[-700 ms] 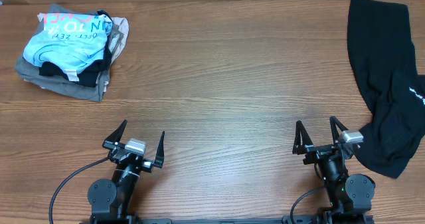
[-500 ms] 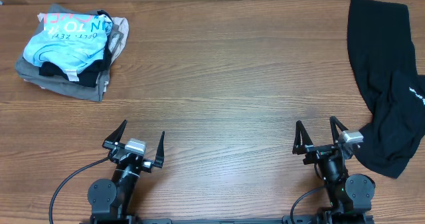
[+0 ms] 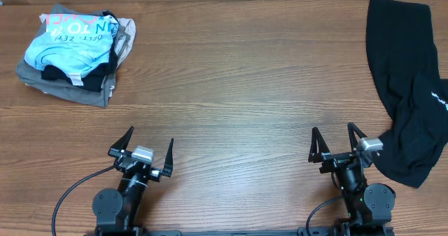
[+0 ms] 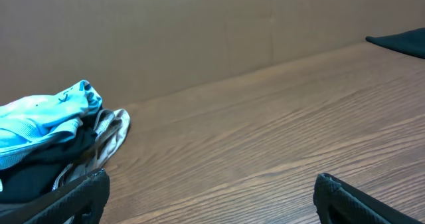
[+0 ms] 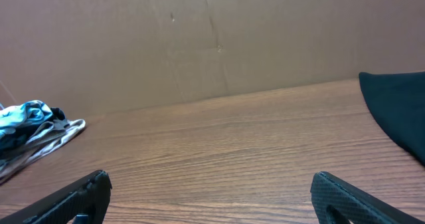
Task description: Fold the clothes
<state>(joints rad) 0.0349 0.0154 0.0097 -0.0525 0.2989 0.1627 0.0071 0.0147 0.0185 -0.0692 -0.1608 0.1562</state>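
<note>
Clothes (image 3: 400, 68) — crumpled, just beside right pincer (image 3: 332, 129)

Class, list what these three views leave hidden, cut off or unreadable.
- Overhead: black shirt, right side cut by the frame edge.
- Overhead: white mark on it, too small to read.
- Overhead: grey garments, mostly covered by the blue shirt.
- Left wrist: black shirt almost wholly outside the frame.

Overhead looks straight down on the whole desk (image 3: 231, 89); both wrist views sit low, facing the back wall (image 4: 199, 38) — sharing the folded pile (image 4: 46, 134).
</note>
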